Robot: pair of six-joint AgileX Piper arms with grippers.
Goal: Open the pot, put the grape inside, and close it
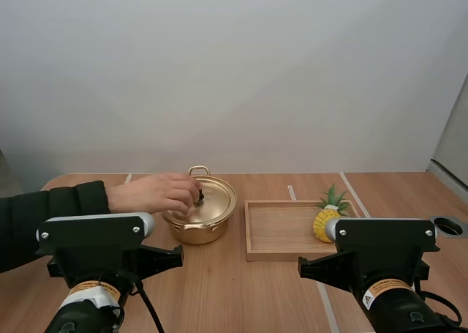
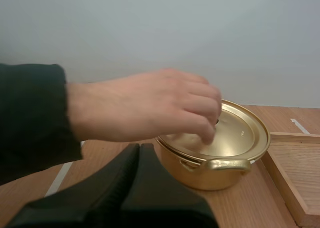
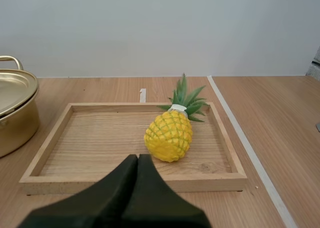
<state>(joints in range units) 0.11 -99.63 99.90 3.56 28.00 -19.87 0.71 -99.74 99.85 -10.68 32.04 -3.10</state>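
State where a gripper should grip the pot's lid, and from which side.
The dark knob at the centre of the lid, from straight above: the lid lies flat on the pot, the knob its only raised part. A person's hand holds it now.

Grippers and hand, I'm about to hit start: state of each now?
Left gripper: closed, empty.
Right gripper: closed, empty.
Person's hand: fingers at the knob of the pot lid.

Yellow pineapple [image 3: 169, 136] with a green leafy crown, lying inside a shallow wooden tray [image 3: 50, 143], right of the tray's middle, crown pointing toward the far right corner. Tray flat on a light wooden table [image 3: 285, 112]. White tape strips [image 3: 245, 138] on the tabletop, one running just beside the tray's right rim, a short one behind its far rim.
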